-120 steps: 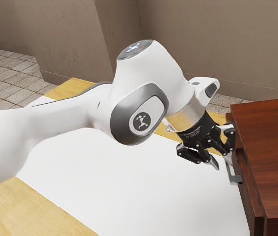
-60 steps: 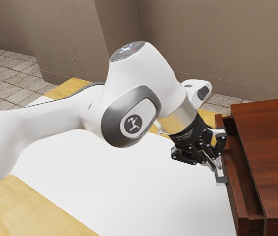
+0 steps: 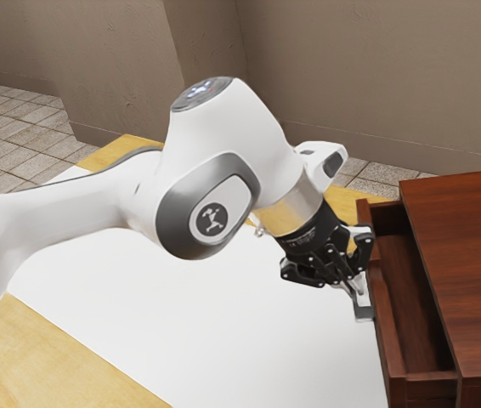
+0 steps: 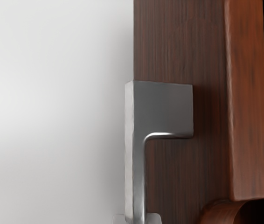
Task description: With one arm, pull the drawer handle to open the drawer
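Partly hidden behind gripper [image 3: 351, 274], drawer handle [image 3: 362, 304] clamped in it; drawer [image 3: 406, 293] open, cropped.

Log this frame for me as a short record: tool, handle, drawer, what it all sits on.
tool: black, two-finger, shut on the handle
handle: silver metal bar, mounted on the drawer front
drawer: dark wood, pulled part way out, interior in view
cabinet: dark wood, top overhangs the drawer's back part
table: white surface, light wood border
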You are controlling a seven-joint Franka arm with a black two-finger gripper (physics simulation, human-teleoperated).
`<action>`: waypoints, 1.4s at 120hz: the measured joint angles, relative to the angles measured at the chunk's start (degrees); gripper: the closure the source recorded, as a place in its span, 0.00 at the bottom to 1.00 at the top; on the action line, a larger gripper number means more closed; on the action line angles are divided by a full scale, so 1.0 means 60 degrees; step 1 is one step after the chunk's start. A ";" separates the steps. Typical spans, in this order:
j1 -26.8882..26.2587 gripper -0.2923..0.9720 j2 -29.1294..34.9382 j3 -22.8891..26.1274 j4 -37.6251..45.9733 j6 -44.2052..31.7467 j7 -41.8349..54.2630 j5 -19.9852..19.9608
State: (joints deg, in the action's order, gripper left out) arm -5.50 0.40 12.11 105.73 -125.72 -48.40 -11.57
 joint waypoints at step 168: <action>0.0010 0.85 0.1789 -0.0389 0.1947 -0.0464 -0.0085 -0.0341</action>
State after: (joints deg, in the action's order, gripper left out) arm -5.44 11.14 9.78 117.42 -128.50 -48.91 -13.61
